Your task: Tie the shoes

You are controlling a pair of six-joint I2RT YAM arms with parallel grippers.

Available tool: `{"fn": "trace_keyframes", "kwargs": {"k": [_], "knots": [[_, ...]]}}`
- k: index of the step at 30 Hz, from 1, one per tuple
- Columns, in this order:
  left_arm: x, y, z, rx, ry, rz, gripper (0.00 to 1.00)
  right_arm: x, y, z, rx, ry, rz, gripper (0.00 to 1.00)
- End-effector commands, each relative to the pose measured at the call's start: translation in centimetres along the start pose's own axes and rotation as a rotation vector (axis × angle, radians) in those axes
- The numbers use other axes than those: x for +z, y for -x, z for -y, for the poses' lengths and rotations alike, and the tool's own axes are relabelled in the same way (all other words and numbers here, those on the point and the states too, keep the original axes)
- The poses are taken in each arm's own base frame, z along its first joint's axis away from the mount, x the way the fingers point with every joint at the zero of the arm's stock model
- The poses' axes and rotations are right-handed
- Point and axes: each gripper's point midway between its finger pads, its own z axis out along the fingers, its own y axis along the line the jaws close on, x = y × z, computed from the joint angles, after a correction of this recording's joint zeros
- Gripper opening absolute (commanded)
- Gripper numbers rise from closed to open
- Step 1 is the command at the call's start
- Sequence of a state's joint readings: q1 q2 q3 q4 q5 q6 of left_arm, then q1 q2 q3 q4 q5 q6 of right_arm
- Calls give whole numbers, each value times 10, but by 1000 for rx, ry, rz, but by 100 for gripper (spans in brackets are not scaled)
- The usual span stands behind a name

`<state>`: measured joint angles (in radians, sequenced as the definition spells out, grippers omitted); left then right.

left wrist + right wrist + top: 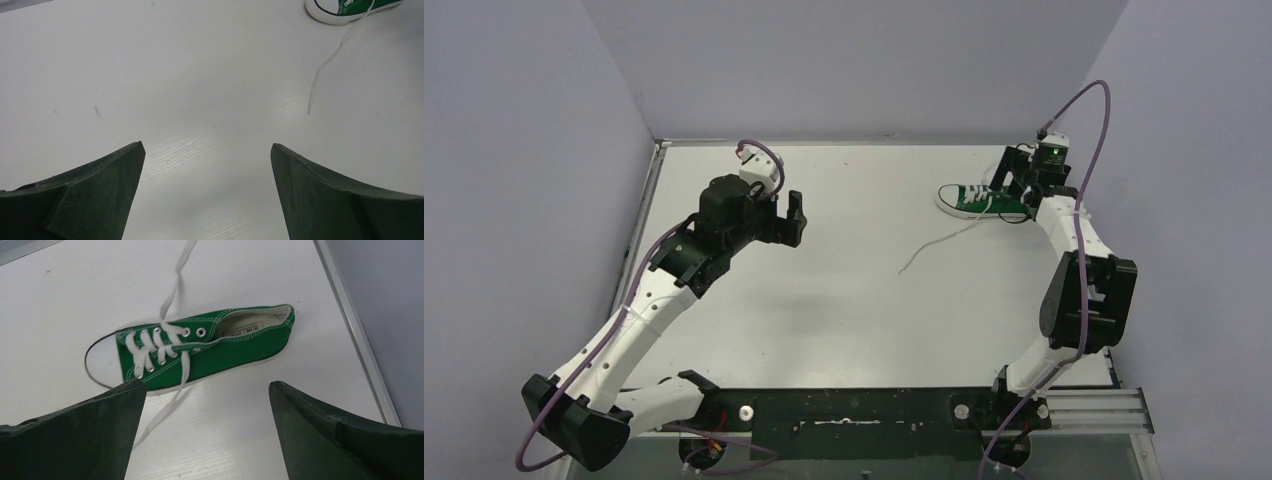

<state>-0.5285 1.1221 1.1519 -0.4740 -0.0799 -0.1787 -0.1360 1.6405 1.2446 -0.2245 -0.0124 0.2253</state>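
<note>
The green sneaker (977, 200) with white sole and toe cap lies on its sole at the far right of the table, toe to the left. It is untied. One white lace (939, 240) trails across the table toward the middle. My right gripper (1016, 190) hovers at the shoe's heel end, open and empty. In the right wrist view the shoe (210, 352) lies just beyond that gripper (207, 385), with one lace (170, 405) running down by the left finger. My left gripper (794, 218) is open and empty, far left of the shoe. Its wrist view (207, 147) shows the toe cap (340, 12) and the lace end (325, 65).
The table's raised metal edge (355, 335) runs close behind the shoe's heel, with the grey wall (1184, 150) beyond it. Another wall and table rim (646, 220) stand on the left side.
</note>
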Motion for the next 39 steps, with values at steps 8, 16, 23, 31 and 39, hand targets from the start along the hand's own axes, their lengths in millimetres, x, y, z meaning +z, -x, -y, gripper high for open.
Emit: {"fn": "trace_keyframes", "kwargs": {"k": [8,16,23,31,39], "knots": [[-10,13,52,114,-100,69,97,97,58,39,38,55,52,99],[-11,3,71,178,-122,53,97,162,39,35,90,78,-116,100],[-15,5,72,173,-123,68,97,166,2,21,229,153,-282,95],[-23,9,76,129,-158,96,97,131,-55,-19,331,254,-496,92],[-22,7,76,106,-177,99,97,71,-108,-61,381,273,-557,91]]}}
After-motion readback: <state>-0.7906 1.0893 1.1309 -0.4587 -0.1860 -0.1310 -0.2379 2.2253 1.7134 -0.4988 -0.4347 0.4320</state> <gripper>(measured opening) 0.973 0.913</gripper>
